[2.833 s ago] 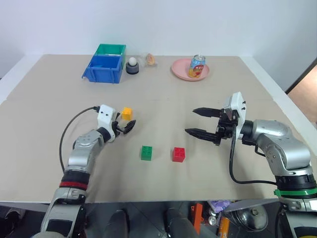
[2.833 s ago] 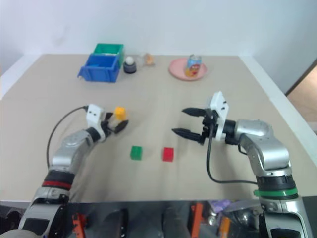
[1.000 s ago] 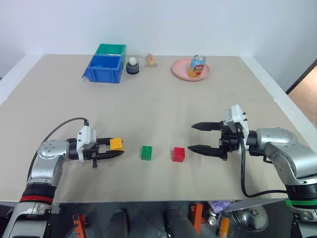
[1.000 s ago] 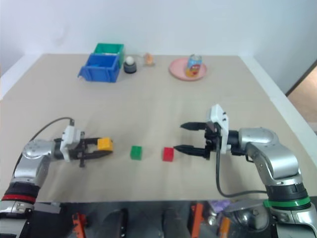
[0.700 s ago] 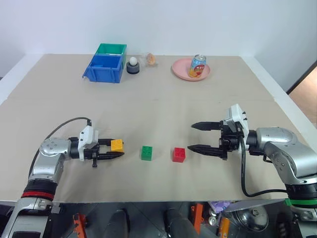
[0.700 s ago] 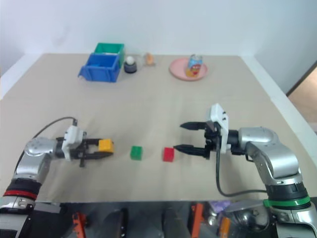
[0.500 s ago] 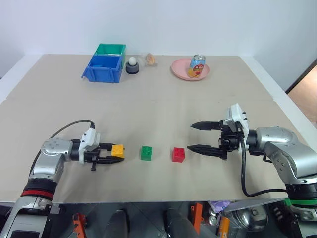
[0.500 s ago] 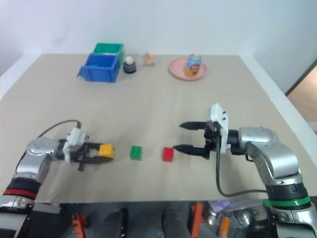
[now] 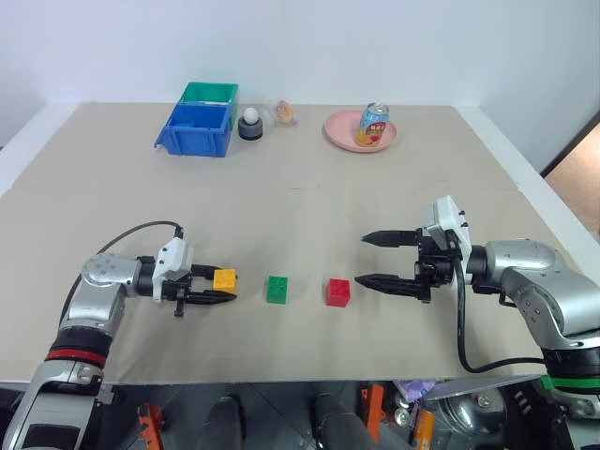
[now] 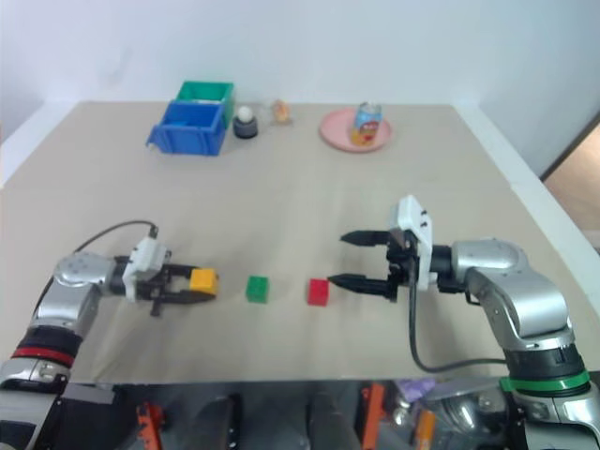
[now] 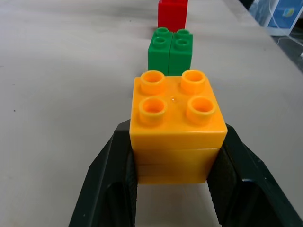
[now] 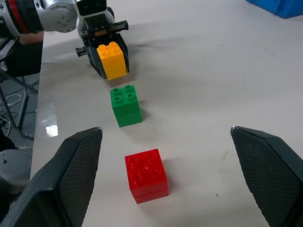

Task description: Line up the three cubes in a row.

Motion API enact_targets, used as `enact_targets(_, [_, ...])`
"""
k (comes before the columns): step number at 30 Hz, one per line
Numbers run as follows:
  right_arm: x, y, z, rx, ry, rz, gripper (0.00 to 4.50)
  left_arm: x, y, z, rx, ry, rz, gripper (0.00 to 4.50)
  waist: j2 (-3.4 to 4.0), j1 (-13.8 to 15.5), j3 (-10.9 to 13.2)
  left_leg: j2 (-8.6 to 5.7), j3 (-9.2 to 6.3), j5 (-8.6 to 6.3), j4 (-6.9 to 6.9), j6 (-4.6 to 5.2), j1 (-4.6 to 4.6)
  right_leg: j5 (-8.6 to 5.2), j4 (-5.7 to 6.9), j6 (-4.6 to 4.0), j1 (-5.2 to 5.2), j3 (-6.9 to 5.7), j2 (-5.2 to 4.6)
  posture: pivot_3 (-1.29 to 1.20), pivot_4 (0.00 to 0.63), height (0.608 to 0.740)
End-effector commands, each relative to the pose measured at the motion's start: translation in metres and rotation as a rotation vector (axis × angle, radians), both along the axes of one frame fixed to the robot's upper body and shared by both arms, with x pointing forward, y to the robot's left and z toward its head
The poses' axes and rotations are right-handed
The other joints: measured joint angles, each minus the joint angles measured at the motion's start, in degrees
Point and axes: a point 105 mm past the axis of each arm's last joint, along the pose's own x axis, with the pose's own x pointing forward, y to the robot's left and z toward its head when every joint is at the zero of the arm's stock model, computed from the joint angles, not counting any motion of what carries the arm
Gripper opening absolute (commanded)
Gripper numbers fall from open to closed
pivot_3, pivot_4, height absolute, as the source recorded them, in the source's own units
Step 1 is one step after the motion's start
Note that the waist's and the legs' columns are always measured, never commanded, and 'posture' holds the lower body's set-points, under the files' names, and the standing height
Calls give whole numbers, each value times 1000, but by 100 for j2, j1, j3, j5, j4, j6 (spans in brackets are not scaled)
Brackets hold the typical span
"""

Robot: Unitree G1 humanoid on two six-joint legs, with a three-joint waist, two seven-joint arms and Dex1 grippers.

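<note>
My left gripper clamps yellow-orange cube, green cube at its 3 o'clock; right gripper wide, empty.

Your left gripper clamps the yellow-orange cube, studs up; just beyond its fingertips the green cube, then the red cube, sit in line.

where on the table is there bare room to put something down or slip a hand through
The widest free patch is the middle of the table, between the blue bin and pink plate at the back and the cube row in front. The near strip is crowded: left claw shut on the yellow-orange cube, then green cube, red cube, and the open right claw.
</note>
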Motion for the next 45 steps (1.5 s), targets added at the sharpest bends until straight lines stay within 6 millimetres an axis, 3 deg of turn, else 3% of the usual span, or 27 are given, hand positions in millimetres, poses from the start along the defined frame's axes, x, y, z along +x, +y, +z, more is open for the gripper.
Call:
enact_targets(1, [-4,-2,17,-3,-62,4,4500,2,-2,4,26,-41,-40,1357,0,1,0,0,0,0,0,0,-1,0,0,0,0,0,0,0,150,740])
enact_targets(27, [-6,-7,23,-14,-74,-15,4500,7,3,-18,45,2,-26,1357,0,1,0,0,-1,0,1,0,0,0,0,0,3,0,0,0,150,740])
enact_targets(28, [-6,-7,23,-15,-77,-17,4500,8,3,-19,44,9,-22,2369,0,1,0,-1,-1,0,1,1,-1,0,0,0,3,0,0,0,150,740])
enact_targets(34, [-4,-7,24,-13,-82,-21,4500,7,4,-21,37,22,-20,4340,6,1,-4,-1,-1,0,1,1,6,1,1,0,6,0,0,0,150,740])
enact_targets(35, [-4,-7,24,-13,-82,-21,4500,6,3,-21,43,12,-29,4492,6,1,-4,0,-1,0,1,1,6,1,1,0,6,0,0,0,150,740])
enact_targets(45, [-1,-6,27,-4,-86,-9,4500,5,8,-19,24,10,-15,4492,7,1,-4,0,0,0,1,1,4,0,1,1,5,1,0,0,150,740])
